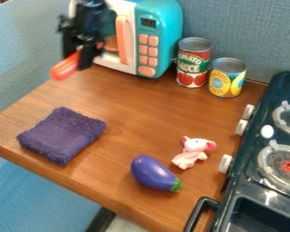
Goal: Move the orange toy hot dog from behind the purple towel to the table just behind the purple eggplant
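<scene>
Orange-red and glossy, a slim plastic-looking piece (65, 68) is pinched in my black two-finger gripper (78, 55), its long axis slanting down toward the view's left edge, 1 end jutting past my fingers. I hang before the teal-and-white toy microwave (162, 20), over the brown wooden counter (132, 106). On it lie 1 dark purple folded cloth (62, 136), 1 purple toy eggplant (152, 173) and 1 pink toy animal (193, 152); 2 metal cans (193, 63) stand by the blue-grey wall (238, 27).
</scene>
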